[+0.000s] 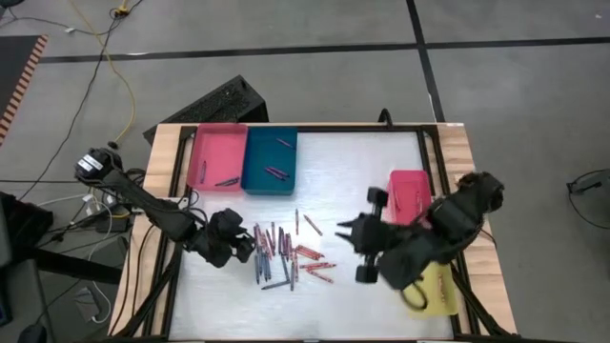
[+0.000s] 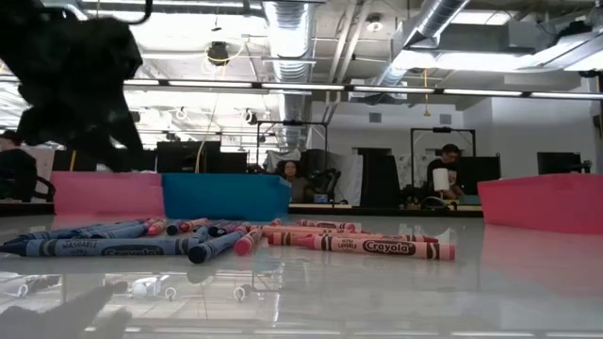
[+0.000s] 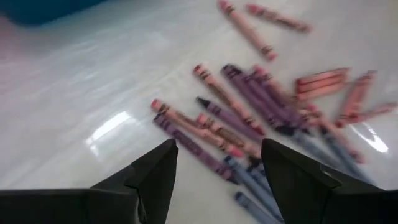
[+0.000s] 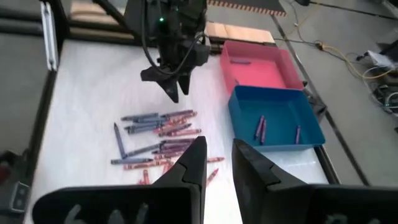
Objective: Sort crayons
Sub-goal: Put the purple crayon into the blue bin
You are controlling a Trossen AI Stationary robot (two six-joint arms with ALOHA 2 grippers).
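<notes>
- Left gripper, jaws spread and empty, hovers at the pile of thin red, pink and grey-blue wax crayons
- Right gripper, narrowly parted, empty, beside that pile

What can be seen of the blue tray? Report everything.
The blue tray is a shallow, open-topped rectangular bin that looks like teal-blue plastic, with raised walls. It sits flat at the table's far edge, side by side with the pink tray on its left, apparently touching it. A few crayons lie loose on its floor; the right wrist view shows about three, purplish. Neither gripper is near it.
</notes>
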